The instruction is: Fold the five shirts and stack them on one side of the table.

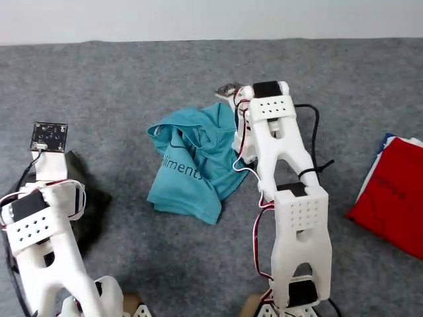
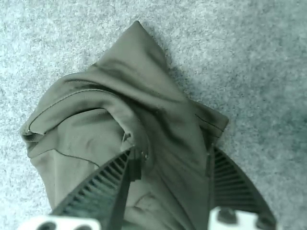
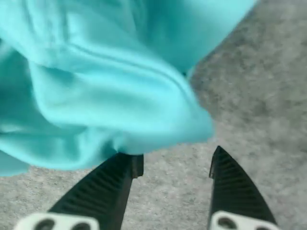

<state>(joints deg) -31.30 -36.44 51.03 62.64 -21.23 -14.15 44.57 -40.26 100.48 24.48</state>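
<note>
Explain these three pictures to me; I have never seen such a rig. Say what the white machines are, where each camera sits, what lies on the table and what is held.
The white machines are two robot arms, the left arm and the right arm, at a grey table. One picture looks down from a fixed camera. The other two come from a camera on each arm's wrist, looking past its hand. The left hand stands open astride a crumpled dark shirt. The right hand is open at the edge of a teal shirt. A folded red shirt lies at the table's side. Nothing is gripped.
</note>
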